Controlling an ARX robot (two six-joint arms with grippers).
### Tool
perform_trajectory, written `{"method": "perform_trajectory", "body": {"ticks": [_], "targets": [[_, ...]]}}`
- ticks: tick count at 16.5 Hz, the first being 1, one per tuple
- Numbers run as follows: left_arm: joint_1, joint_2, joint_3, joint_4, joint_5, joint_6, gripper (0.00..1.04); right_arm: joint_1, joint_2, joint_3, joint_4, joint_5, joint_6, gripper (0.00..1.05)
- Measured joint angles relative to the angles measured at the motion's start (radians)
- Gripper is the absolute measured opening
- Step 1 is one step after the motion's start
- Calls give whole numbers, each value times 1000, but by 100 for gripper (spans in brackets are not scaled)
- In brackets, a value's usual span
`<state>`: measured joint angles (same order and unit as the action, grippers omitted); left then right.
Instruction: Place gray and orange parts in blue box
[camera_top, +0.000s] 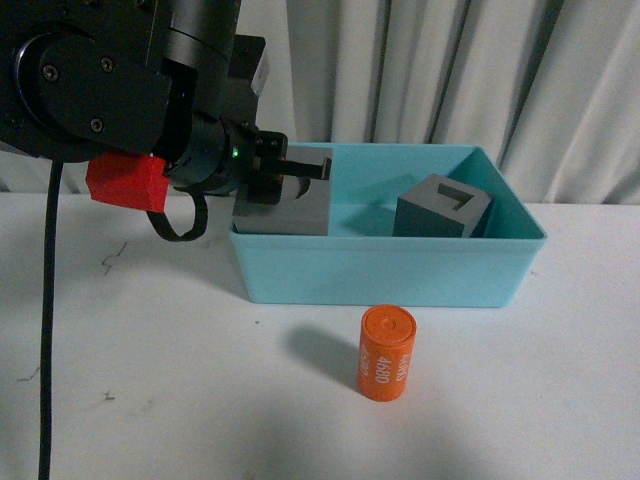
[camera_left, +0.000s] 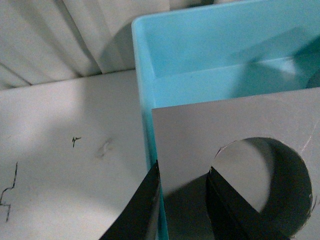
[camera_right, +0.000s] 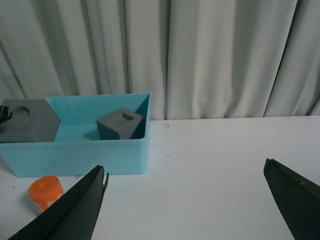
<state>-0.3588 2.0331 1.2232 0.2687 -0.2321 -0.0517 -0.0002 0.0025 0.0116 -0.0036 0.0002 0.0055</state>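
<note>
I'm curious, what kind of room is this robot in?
Probably a robot test bench: plain white table, curtain backdrop, and the left hand holding a gray cube at a blue box.

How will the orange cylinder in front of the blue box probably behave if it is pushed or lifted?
The orange cylinder stands upright, taller than wide, so a high push may tip it. Lying down, it would likely roll on the flat table. It looks rigid, probably not deforming when gripped.

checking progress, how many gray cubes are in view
2. The cube with a rectangular recess sits inside the blue box, toward its right end. The cube with a round recess is held by the left gripper at the box's left end.
</note>
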Motion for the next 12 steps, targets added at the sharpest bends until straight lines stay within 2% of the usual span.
{"method": "perform_trajectory", "body": {"ticks": [4, 6, 10, 12], "targets": [[20, -21, -27, -14, -15, -35, 77, 0, 0, 0, 0, 0, 0, 98], [28, -143, -119, -23, 25, -124, 99, 0, 0, 0, 0, 0, 0, 98], [26, -550, -370, -44, 93, -312, 98, 0, 0, 0, 0, 0, 0, 98], [27, -902, -636, -224, 69, -468, 98, 0, 0, 0, 0, 0, 0, 98]]}}
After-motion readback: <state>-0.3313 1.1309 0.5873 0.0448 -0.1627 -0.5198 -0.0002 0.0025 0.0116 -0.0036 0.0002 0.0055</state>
